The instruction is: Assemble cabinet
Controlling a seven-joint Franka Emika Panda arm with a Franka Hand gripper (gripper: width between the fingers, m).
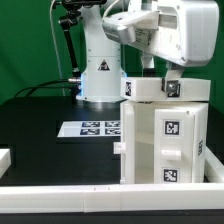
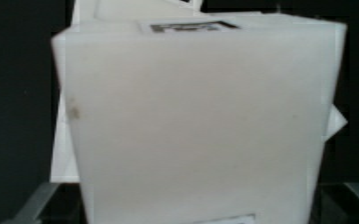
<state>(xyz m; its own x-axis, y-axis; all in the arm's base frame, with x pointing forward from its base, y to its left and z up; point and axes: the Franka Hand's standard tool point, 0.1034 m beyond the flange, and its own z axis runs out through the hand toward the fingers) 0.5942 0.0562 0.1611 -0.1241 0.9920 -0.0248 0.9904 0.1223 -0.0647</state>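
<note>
The cabinet [image 1: 165,140] stands upright at the exterior view's right, a tall white box with black-and-white tags on its faces. A white top panel [image 1: 190,92] lies across its upper end. My gripper [image 1: 165,76] reaches down from above onto this panel. In the wrist view the panel [image 2: 194,120] fills almost the whole picture, with a tag at its far end. A dark finger [image 2: 41,202] shows on one side of it and the other finger on the opposite side, both against its sides. What lies below the panel is hidden.
The marker board [image 1: 93,128] lies flat on the black table at the exterior view's middle. The arm's base [image 1: 100,75] stands behind it. A white rim [image 1: 60,190] runs along the table's front. A small white part [image 1: 4,157] sits at the exterior view's left edge.
</note>
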